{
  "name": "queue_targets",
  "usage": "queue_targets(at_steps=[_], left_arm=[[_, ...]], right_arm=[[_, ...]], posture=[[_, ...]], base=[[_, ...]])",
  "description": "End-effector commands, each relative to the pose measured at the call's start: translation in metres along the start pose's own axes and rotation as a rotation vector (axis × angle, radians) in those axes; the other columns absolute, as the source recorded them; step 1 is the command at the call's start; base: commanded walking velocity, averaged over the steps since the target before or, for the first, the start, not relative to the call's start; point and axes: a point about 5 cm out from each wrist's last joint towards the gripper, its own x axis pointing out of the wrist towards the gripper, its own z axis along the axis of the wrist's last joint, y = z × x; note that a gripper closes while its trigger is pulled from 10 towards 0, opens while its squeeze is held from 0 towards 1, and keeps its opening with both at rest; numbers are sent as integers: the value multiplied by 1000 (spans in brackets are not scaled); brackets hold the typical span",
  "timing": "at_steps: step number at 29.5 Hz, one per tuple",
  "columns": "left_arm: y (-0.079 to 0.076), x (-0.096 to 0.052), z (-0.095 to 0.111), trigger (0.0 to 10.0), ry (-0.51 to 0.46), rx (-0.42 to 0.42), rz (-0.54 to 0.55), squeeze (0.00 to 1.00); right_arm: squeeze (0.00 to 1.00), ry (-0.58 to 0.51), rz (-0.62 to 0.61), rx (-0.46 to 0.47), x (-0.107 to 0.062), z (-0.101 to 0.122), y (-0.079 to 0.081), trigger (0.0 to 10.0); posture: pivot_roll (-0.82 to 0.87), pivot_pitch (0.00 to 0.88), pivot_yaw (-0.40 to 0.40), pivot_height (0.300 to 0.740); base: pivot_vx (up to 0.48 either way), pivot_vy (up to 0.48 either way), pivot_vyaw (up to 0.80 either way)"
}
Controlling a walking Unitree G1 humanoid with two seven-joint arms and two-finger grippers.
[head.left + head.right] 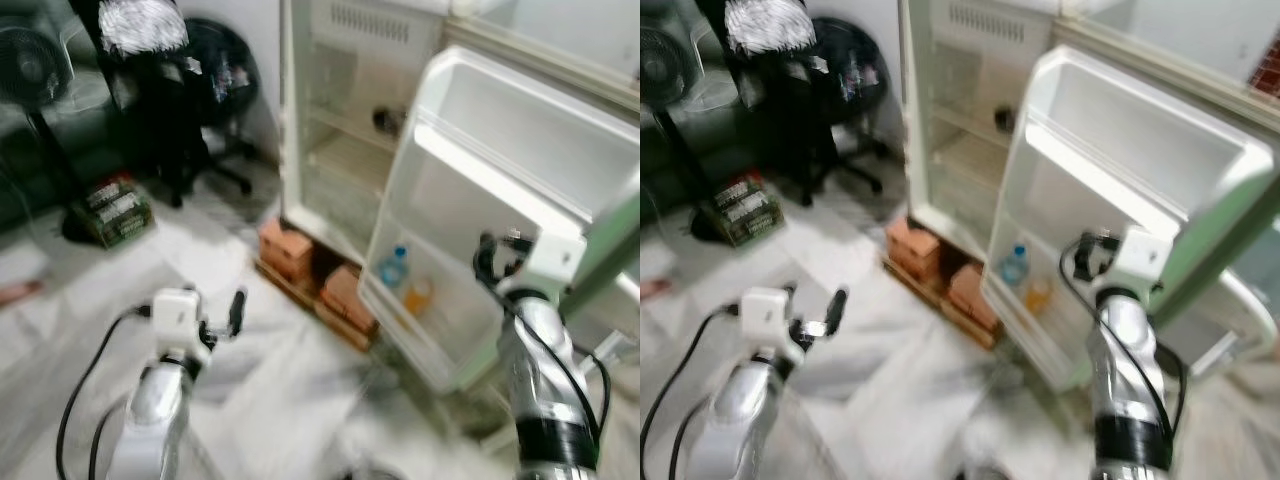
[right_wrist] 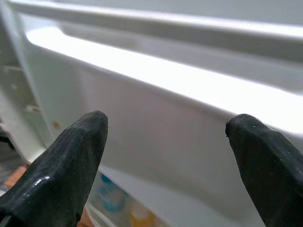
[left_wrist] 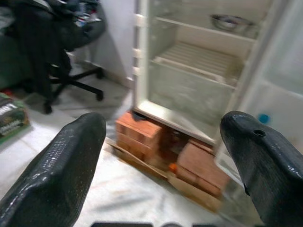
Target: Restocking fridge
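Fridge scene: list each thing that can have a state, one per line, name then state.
fridge door: swung wide open.
fridge: open, shelves mostly bare, raised on bricks.
metal bowl: resting on an upper shelf.
blue-capped bottle: upright in the lowest door shelf.
orange bottle: upright beside it.
left gripper: open, empty, pointed at the fridge base.
right gripper: open, empty, close to the door's inner face.

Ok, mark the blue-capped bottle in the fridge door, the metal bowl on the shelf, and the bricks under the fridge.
blue-capped bottle (image 1: pixel 394 268), left eye view, on its body in the lower door rack.
metal bowl (image 3: pixel 230 21), left wrist view, on its rim.
bricks (image 1: pixel 286 250), left eye view, on the left stack's top.
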Motion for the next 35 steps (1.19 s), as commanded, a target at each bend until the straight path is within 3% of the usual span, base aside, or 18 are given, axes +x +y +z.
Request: queue_targets(at_steps=[1, 11, 21, 26, 31, 32, 35], left_arm=[[9, -3, 0, 10000, 8, 14, 43, 0], [8, -4, 1, 10000, 1, 20, 37, 0], [9, -4, 0, 10000, 3, 18, 34, 0], [9, -3, 1, 10000, 1, 22, 32, 0], [10, -3, 1, 10000, -6, 3, 48, 0], [11, -2, 2, 10000, -4, 17, 50, 0], [11, -2, 2, 10000, -7, 24, 49, 0]], right_arm=[[0, -37, 28, -5, 1, 8, 10, 10000], [0, 0, 56, -21, -8, -3, 5, 10000], [0, 127, 143, -81, -52, -32, -16, 10000], [0, 189, 217, -68, -60, -44, -16, 10000], [0, 271, 296, -44, -65, -54, -12, 10000], [0, 350, 374, -51, -67, -62, -8, 10000], [0, 376, 417, -49, -65, -63, -7, 10000]], posture=[[75, 1, -33, 740], [79, 2, -35, 740], [64, 3, -36, 740], [64, 1, -34, 740], [67, 0, -34, 740], [71, 0, -33, 740], [73, 0, -32, 740]], base=[[0, 0, 0], [0, -88, 0], [0, -480, 0], [0, -480, 0], [0, 0, 0], [0, 0, 0], [0, 0, 0]])
